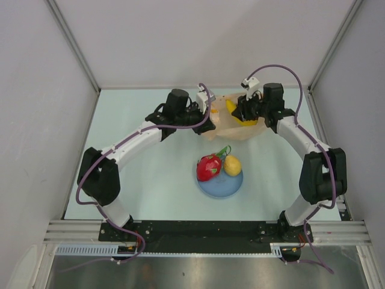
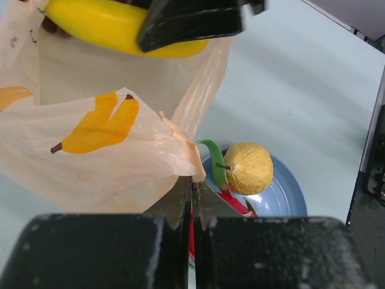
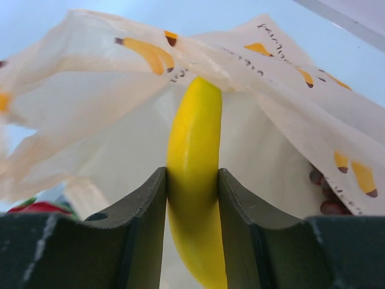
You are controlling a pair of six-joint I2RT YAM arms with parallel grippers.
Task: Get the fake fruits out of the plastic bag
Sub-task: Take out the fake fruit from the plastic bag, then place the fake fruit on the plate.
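I count four fake fruits, one plastic bag (image 1: 233, 129), one blue plate (image 1: 220, 187) and my two grippers.

My right gripper (image 3: 192, 176) is clamped on the one yellow banana (image 3: 194, 129), a finger pressed to each side of it. It sits at the bag's mouth, at the far middle of the table, with the peach film arching over and behind it. My left gripper (image 2: 191, 194) has its jaws pressed together on a fold of the bag's edge, holding that side up.

Two fruits lie on the plate nearer my bases – the red-pink dragon fruit (image 1: 209, 167) on its left part and the yellow-orange round fruit (image 1: 232, 165) on its right, side by side. The fourth, the dark grape bunch (image 3: 323, 194), shows only as a few beads inside the bag, at the right of my right wrist view.

The bag's printed marks are small orange bananas; too many are folded away for me to count.
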